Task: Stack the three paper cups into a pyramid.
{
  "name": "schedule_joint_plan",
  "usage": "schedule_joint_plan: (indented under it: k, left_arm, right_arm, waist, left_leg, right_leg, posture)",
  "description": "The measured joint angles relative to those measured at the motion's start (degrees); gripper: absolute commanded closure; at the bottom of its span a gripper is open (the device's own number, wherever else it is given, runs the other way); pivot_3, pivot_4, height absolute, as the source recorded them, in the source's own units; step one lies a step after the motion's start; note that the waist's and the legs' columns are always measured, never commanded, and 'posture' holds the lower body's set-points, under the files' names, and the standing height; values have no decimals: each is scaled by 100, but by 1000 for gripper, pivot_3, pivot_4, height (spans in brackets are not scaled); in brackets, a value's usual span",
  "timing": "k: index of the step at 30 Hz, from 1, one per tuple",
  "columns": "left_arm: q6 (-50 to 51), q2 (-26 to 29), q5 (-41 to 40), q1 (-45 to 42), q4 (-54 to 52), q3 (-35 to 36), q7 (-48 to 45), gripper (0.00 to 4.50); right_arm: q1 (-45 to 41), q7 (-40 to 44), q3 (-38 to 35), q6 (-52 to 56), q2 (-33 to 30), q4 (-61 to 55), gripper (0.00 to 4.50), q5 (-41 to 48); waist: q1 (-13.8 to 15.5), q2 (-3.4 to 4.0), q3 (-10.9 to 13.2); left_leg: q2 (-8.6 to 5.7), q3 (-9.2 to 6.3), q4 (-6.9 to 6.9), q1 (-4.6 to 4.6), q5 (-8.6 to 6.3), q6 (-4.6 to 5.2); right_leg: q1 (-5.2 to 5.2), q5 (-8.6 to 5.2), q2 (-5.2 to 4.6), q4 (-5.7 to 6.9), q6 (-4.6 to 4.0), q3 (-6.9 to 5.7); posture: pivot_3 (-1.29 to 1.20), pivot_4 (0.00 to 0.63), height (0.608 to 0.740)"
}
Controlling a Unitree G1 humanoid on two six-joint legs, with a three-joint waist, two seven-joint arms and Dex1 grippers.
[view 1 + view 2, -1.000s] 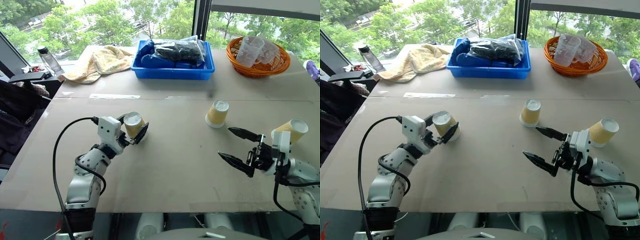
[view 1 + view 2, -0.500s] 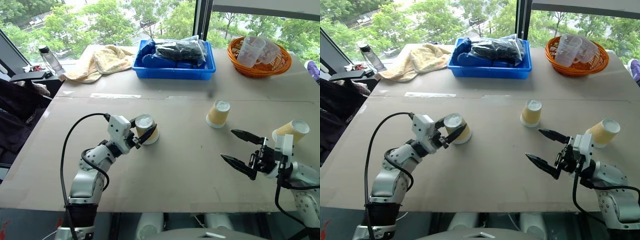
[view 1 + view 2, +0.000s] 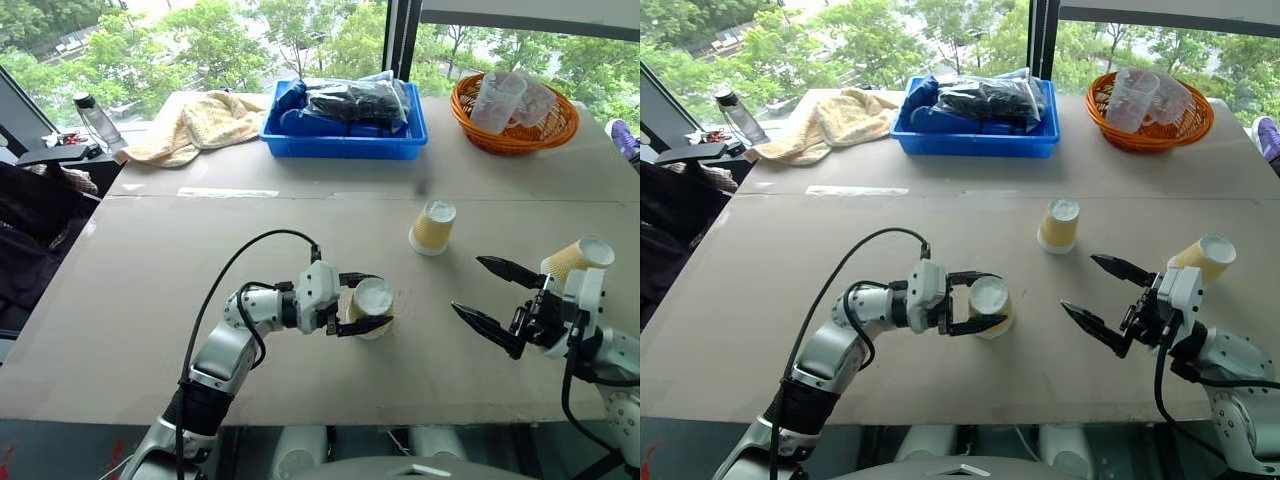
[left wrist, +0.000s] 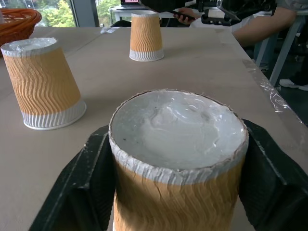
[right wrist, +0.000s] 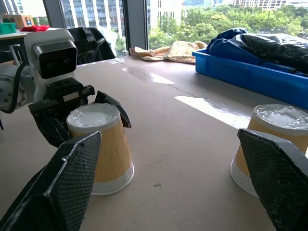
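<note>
Three tan-yellow ribbed paper cups stand upside down on the brown table [image 3: 300, 400], apart from one another. The nearest cup [image 3: 373, 297] is near the table's middle. My left gripper [image 3: 380, 300] reaches in level from the left, closed, with one black finger [image 4: 89, 183] pressed to each side of that cup [image 4: 178, 159]. A second cup [image 3: 433, 227] stands farther back, and the third cup [image 3: 577, 258] is at the right. My right gripper [image 3: 468, 285] hangs open and empty just left of the third cup, pointing toward the nearest cup [image 5: 98, 149].
At the table's back are a blue bin [image 3: 345, 145] of dark bags, an orange basket [image 3: 515, 135] holding clear plastic cups, a yellow towel [image 3: 195, 120] and a bottle [image 3: 95, 118]. A person's arm [image 4: 260, 21] shows beyond the table's right edge.
My left arm has carried its cup rightward from the table's left part to near the middle, where it is now upside down, still in the gripper. The left fingers have stayed closed on the cup. The right gripper has moved a little to the right.
</note>
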Motion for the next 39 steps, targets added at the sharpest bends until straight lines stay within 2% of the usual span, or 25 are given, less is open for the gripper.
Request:
schedule_joint_plan:
  k: [6, 8, 11, 16, 19, 21, 26, 30, 39]
  left_arm:
    - [-131, 75, 43, 8, 20, 83, -20, 19]
    - [-28, 259, -8, 29, -195, 222, 16, 19]
    - [544, 591, -511, 5, -911, 745, 192, 19]
    - [2061, 1301, -2111, -248, -1978, 1711, 473, 19]
    - [2907, 1943, -2841, -433, -2322, 2127, 526, 19]
    - [3350, 2407, -3093, -546, -2346, 2307, 510, 19]
    - [3905, 3096, -3246, -600, -2369, 2647, 455, 19]
    - [4042, 3229, -3275, -600, -2347, 2792, 455, 19]
    - [4045, 3245, -3233, -598, -2268, 2914, 546, 19]
  right_arm:
    - [-158, -274, 50, 107, 4, -35, 0, -125]
    - [-245, -551, 98, 172, 39, 29, 0, -384]
    - [-459, -1153, 242, 379, 146, 317, 0, -886]
    - [-1044, -1720, 480, 533, 655, 894, 0, -1184]
    - [-1695, -1938, 654, 424, 873, 1638, 0, -1520]
    - [-2131, -2088, 694, 316, 1076, 2197, 0, -1706]
    - [-2843, -2134, 732, -66, 1290, 3262, 0, -1925]
    - [-3187, -1987, 732, -362, 1446, 3853, 0, -1937]
    - [-3655, -1634, 762, -648, 1673, 4375, 0, -1913]
  waist:
    - [-1, -1, 1]
    - [-10, -3, 2]
    - [-14, -2, 4]
    - [-33, 7, 12]
    - [-55, 3, 22]
    - [-91, -6, 33]
    - [-123, -3, 39]
    - [-153, -2, 43]
    - [-161, 1, 47]
  left_leg:
    - [-4, 9, 3, -2, 0, 0]
    - [0, 7, 2, -2, 0, 0]
    - [6, 4, 1, -1, 0, 0]
    - [6, 4, 0, 0, 0, 0]
    - [-2, 9, 1, 3, 0, 0]
    - [-4, 7, 2, -1, 1, -1]
    - [-5, 7, -2, -6, 2, -2]
    - [-4, 8, -7, -6, 2, -3]
    - [-2, 12, -6, -4, 3, -5]
  right_leg:
    - [0, 0, -11, -4, 1, 8]
    - [-1, 0, -7, -3, 1, 7]
    - [-4, 0, -5, 1, 1, 2]
    - [-3, 0, -3, 1, 2, 2]
    - [-1, 0, -3, 2, 2, 8]
    - [-3, 0, 3, 0, 2, 7]
    - [-8, -2, 4, -2, 4, 9]
    - [-10, -3, 4, -3, 7, 10]
    - [-10, -2, 4, 2, 7, 15]
  posture:
    - [0, 150, 733]
    - [0, 150, 733]
    - [0, 150, 733]
    - [0, 150, 733]
    - [0, 150, 733]
    - [0, 150, 733]
    - [0, 150, 733]
    - [0, 150, 733]
    - [0, 150, 733]
